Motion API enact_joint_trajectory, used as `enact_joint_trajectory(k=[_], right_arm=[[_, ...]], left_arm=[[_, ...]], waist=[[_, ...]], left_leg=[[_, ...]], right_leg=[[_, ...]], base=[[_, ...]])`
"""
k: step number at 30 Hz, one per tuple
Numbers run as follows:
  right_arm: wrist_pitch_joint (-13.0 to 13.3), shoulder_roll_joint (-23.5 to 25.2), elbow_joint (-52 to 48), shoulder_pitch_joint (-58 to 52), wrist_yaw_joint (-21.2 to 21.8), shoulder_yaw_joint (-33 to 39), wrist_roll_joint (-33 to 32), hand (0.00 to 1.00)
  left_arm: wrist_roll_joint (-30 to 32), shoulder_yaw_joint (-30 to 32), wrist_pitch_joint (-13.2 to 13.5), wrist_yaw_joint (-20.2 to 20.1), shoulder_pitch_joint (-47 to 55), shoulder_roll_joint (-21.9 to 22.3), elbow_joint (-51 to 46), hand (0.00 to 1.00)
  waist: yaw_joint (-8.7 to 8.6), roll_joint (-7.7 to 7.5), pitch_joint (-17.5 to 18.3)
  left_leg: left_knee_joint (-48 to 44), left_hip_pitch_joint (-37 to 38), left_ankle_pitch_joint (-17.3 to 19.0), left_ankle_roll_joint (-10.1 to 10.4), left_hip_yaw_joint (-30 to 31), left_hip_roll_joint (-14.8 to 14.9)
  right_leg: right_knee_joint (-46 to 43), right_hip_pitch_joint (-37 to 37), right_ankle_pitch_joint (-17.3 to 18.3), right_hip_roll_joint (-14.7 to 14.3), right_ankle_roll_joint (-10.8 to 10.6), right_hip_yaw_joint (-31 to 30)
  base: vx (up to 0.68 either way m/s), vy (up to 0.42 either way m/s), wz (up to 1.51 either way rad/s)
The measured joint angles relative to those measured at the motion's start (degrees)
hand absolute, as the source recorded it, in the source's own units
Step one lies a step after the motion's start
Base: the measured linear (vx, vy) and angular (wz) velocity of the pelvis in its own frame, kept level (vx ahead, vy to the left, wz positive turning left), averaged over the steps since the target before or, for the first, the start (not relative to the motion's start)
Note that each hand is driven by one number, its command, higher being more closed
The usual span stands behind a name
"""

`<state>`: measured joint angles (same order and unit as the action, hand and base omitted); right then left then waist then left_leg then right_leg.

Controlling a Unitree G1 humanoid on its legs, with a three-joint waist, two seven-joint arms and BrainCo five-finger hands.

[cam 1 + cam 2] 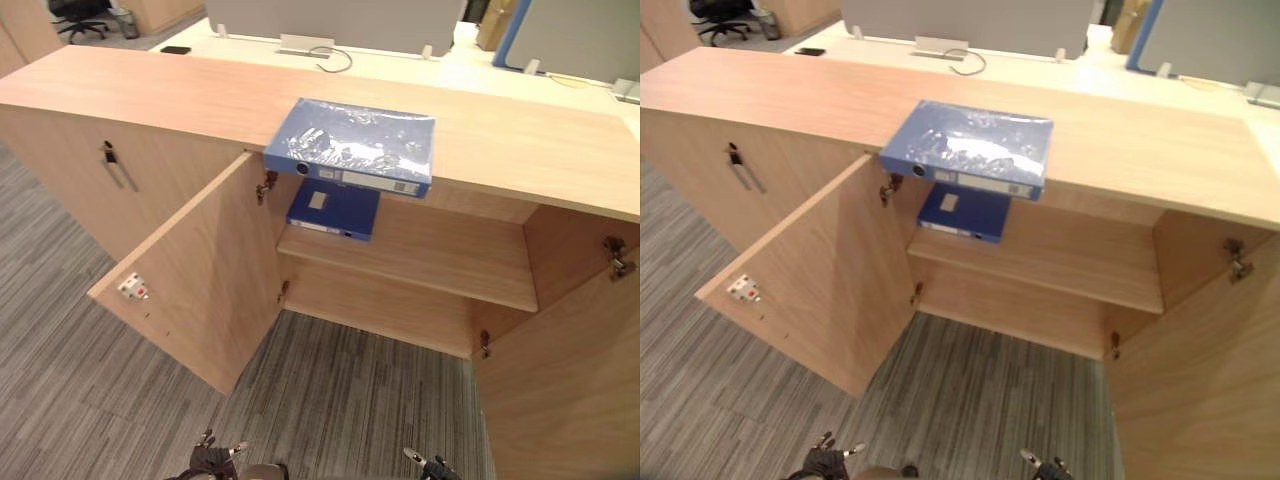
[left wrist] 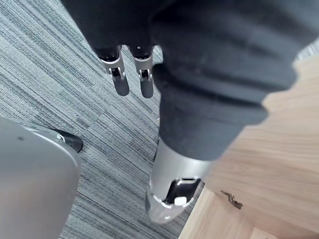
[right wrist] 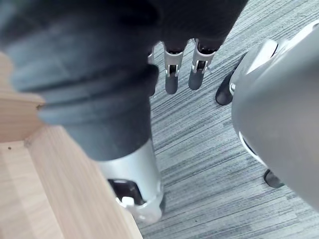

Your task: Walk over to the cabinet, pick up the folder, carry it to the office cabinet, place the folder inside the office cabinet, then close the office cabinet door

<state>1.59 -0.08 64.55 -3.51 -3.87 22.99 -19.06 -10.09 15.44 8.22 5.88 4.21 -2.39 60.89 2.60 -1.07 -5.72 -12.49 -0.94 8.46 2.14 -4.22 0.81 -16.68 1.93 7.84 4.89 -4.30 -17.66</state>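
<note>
A blue folder (image 1: 352,145) in a shiny plastic cover lies flat on the wooden cabinet top (image 1: 150,95), its spine edge jutting over the front above the open compartment. A second blue folder (image 1: 333,211) lies on the shelf (image 1: 450,258) inside, at its left end. My left hand (image 2: 119,74) hangs low over the carpet with straight fingers and holds nothing; it also peeks in at the bottom of the left eye view as hand (image 1: 215,458). My right hand (image 3: 182,69) hangs the same way, fingers straight and empty, seen low as hand (image 1: 435,467).
Both doors of the compartment stand open: the left door (image 1: 190,280) swings out toward me, the right door (image 1: 570,370) fills the lower right. A closed door with a handle (image 1: 118,168) is further left. Grey carpet (image 1: 80,380) lies between me and the cabinet.
</note>
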Motion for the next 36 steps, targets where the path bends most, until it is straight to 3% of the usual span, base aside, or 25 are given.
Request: enact_joint_trajectory(k=[2, 5, 7, 10, 12, 13, 14, 16, 20, 23, 25, 27, 29, 30, 31, 32, 33, 36], right_arm=[[-0.1, -0.3, -0.1, -0.2, 0.0, 0.0, 0.0, 0.00], [-0.2, -0.3, -2.0, -1.3, 0.4, 0.0, -0.1, 0.00], [0.1, -0.3, -3.1, -1.3, 0.9, -0.1, -1.3, 0.00], [0.3, -0.4, -3.1, -1.5, 1.0, 0.0, -4.7, 0.00], [0.3, -0.3, -3.3, -1.8, 1.0, 0.0, -4.9, 0.00], [0.3, -0.1, -3.7, -2.4, 1.0, -0.1, -4.8, 0.00], [0.4, -1.0, -3.9, -2.4, 1.2, 0.4, -5.1, 0.00], [0.4, -1.8, -3.9, -2.4, 1.1, 0.7, -5.0, 0.00], [0.2, -1.7, -3.1, -1.9, 1.1, 2.3, -4.3, 0.00], [0.1, -1.8, -2.0, -2.8, 1.1, 2.6, -4.2, 0.00], [0.0, -1.9, -2.7, -2.7, 1.1, 1.4, -3.6, 0.00], [0.0, -1.8, -3.3, -2.4, 1.1, -0.7, -2.1, 0.00], [-0.2, -1.7, -3.3, -1.4, 0.9, -0.6, -2.0, 0.00], [-0.3, -1.7, -3.0, -0.5, 0.9, -0.3, -2.0, 0.00], [-0.3, -1.6, -2.4, 0.5, 0.9, 0.5, -1.9, 0.00], [-0.3, -2.1, -2.4, 0.6, 0.9, 0.6, -1.8, 0.00], [-0.5, -0.9, -1.6, 0.7, 0.9, 0.2, -1.0, 0.00], [-0.4, -0.6, -1.3, 0.5, 1.3, 0.4, 0.2, 0.00]], left_arm=[[-0.1, 0.2, 0.0, 0.0, 0.2, 0.3, 0.0, 0.00], [0.0, 1.5, 0.0, -0.1, 0.3, 1.7, -0.1, 0.00], [0.0, 3.1, -0.1, -0.1, 0.6, 2.2, 0.0, 0.00], [0.0, 5.1, -0.5, -0.2, 0.6, 2.7, 0.0, 0.00], [0.0, 5.2, -0.5, -0.2, 0.6, 2.7, 0.1, 0.00], [0.1, 5.2, -0.5, -0.2, 0.7, 2.5, 0.0, 0.00], [0.2, 5.3, -0.7, -0.3, 0.3, 3.6, 1.2, 0.00], [0.6, 5.5, -0.5, -0.6, -0.3, 4.9, 1.1, 0.00], [2.2, 5.9, -0.6, -0.7, -2.1, 5.6, 1.2, 0.00], [5.4, 4.6, -0.7, -1.2, -2.9, 5.6, 0.1, 0.00], [5.5, 5.2, -0.9, -1.4, -2.5, 5.9, -2.8, 0.00], [5.5, 5.0, -1.0, -1.4, -2.0, 5.5, -4.2, 0.00], [4.9, 4.6, -0.8, -1.4, -2.2, 5.4, -4.7, 0.00], [4.3, 3.8, -0.6, -1.5, -2.5, 5.0, -4.6, 0.00], [3.5, 2.0, -0.5, -1.7, -2.5, 4.2, -4.3, 0.00], [2.9, 0.7, -0.4, -1.8, -2.4, 4.0, -4.1, 0.00], [1.6, -1.0, -0.3, -2.2, -2.4, 2.4, -3.2, 0.00], [-3.6, -3.8, -0.2, -4.1, -2.9, 0.3, -0.8, 0.00]], waist=[[0.04, 0.51, -0.4], [-0.30, 1.06, -1.2], [-1.45, 1.22, -1.2], [-2.48, 1.59, -1.4], [-2.51, 1.50, -1.6], [-2.42, 0.87, -1.7], [-2.63, 2.61, -1.9], [-3.01, 4.36, -1.5], [-3.18, 5.34, -1.4], [-3.57, 4.64, -1.7], [-3.10, 4.60, -2.1], [-3.04, 4.07, -2.4], [-2.14, 4.02, -2.4], [-1.64, 3.77, -2.6], [-1.53, 3.51, -2.7], [-1.49, 3.99, -2.5], [-1.30, 2.01, -2.4], [-1.91, 0.90, -2.4]], left_leg=[[2.6, 3.2, -0.1, -0.2, -2.2, 0.5], [5.4, 8.0, 0.3, -1.0, -5.6, 0.1], [6.4, 9.4, 0.9, -1.0, -6.6, 0.5], [6.3, 10.5, 2.3, 0.2, -6.9, 3.0], [6.3, 12.4, 3.6, 2.1, -7.1, 3.9], [6.3, 13.3, 4.4, 3.4, -7.3, 3.6], [6.4, 14.2, 4.9, 4.0, -6.2, 4.7], [6.8, 14.1, 4.7, 3.7, -3.9, 5.7], [7.1, 15.2, 3.6, 4.5, -1.8, 9.3], [-8.8, 10.1, 4.5, 6.1, -1.1, 10.9], [-35.2, -1.3, 2.0, 9.7, -0.4, 13.6], [-45.5, -6.8, 3.4, 7.8, -1.7, 15.1], [-43.8, -9.9, 6.0, 5.8, -5.2, 15.4], [-37.8, -11.4, 7.7, 4.6, -5.9, 13.9], [-24.3, -11.6, 6.6, 4.3, -4.4, 10.6], [-15.1, -10.7, 1.4, 3.7, -3.1, 9.2], [-11.3, -8.3, -1.3, 2.2, -3.0, 6.3], [-1.0, -3.3, -4.7, 1.0, -2.8, 3.5]], right_leg=[[-9.5, -4.1, 0.0, -1.5, -0.1, 0.6], [-23.5, -10.0, -0.8, 0.1, -1.6, 6.3], [-27.9, -13.8, 3.1, 1.7, 0.0, 13.0], [-24.6, -17.0, 6.2, 1.3, 0.2, 20.0], [-17.6, -17.0, 5.6, 1.5, 0.5, 22.1], [-11.3, -16.3, 3.1, 2.1, 0.8, 22.1], [-11.5, -14.9, 3.0, 1.1, 2.0, 23.8], [-11.3, -14.9, 4.6, -0.2, 2.9, 24.6], [-8.6, -11.7, 6.3, -4.1, 4.8, 26.9], [-1.6, -4.4, 5.9, -4.8, 5.3, 28.4], [2.3, 0.7, 5.6, -5.2, 5.6, 28.4], [4.9, 5.2, 5.5, -5.3, 5.7, 27.9], [6.7, 8.0, 5.5, -4.5, 5.7, 25.9], [6.9, 8.8, 5.4, -3.3, 5.5, 24.3], [6.5, 9.1, 5.4, -1.8, 4.1, 23.6], [6.2, 9.0, 5.4, -1.9, 2.8, 23.5], [6.0, 9.2, 5.3, 0.5, 2.0, 22.9], [10.7, 8.1, 4.6, 0.6, 1.7, 20.4]], base=[[0.00, 0.036, -0.64], [0.00, 0.059, -0.55], [0.08, 0.010, -0.35], [0.16, -0.160, -0.06], [0.22, -0.221, -0.01], [0.25, -0.237, -0.01], [0.27, -0.248, 0.07], [0.29, -0.252, 0.09], [0.29, -0.210, 0.08], [0.31, -0.125, 0.36], [0.29, -0.050, -0.02], [0.27, 0.024, -0.20], [0.29, 0.104, -0.46], [0.26, 0.217, -0.63], [0.30, 0.274, -0.58], [0.24, 0.233, -0.39], [0.32, 0.217, -0.03], [0.20, 0.127, 0.18]])
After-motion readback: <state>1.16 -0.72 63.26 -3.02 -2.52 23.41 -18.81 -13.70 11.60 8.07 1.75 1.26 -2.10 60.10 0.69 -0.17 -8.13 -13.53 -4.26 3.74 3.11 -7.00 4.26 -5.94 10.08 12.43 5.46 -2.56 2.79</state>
